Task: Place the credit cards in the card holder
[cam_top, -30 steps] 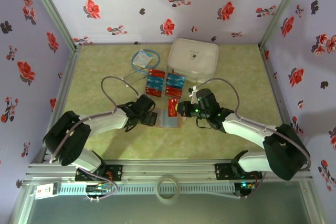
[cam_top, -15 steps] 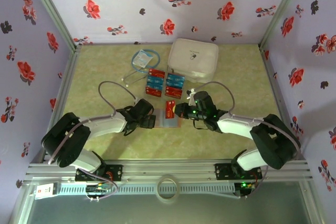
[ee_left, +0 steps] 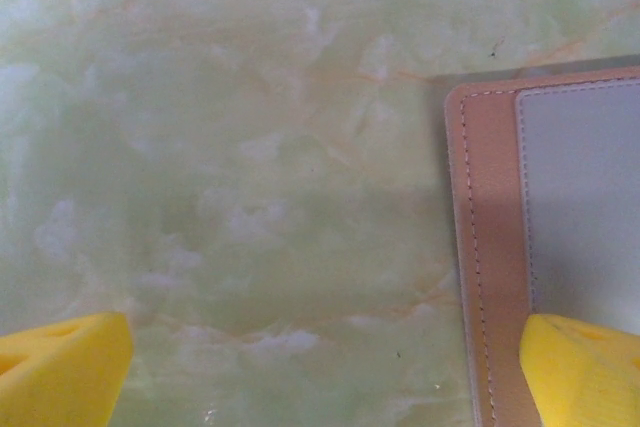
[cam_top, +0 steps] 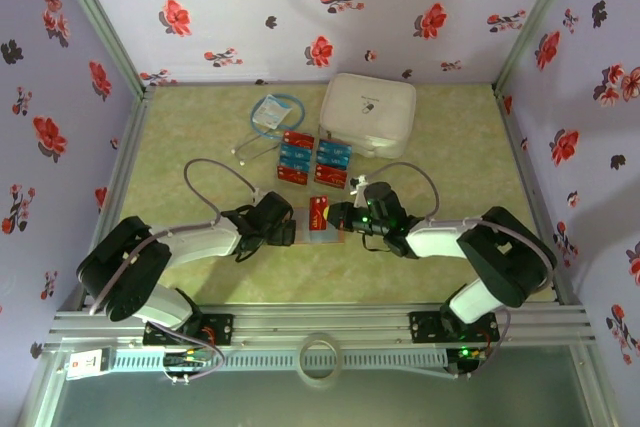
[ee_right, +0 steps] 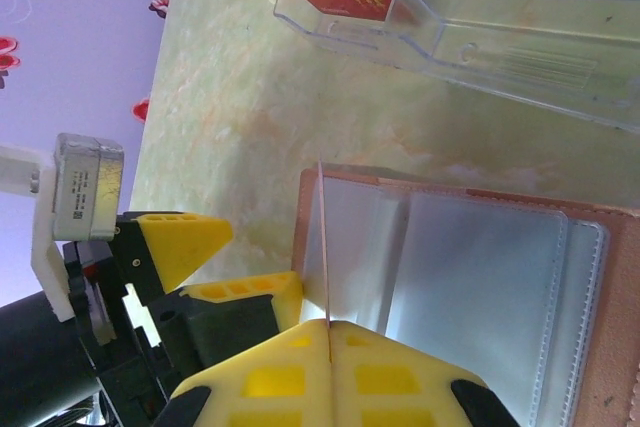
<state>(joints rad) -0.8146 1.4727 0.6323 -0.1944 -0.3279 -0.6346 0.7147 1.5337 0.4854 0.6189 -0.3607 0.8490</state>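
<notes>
Red card (cam_top: pixel 319 211), pinched in the right gripper (ee_right: pixel 328 335), stands on edge over the open card holder (ee_right: pixel 480 277) directly below; left gripper (ee_left: pixel 325 362), jaws wide, straddles its left edge.

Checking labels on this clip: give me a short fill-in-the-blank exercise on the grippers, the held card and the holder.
1. The card pinched in the right gripper is ____ in colour.
2. The card holder lies unfolded on the table, its clear pockets facing ____.
3. The left gripper is at the holder's edge with its jaws ____.
Missing words: red; up; open.
</notes>
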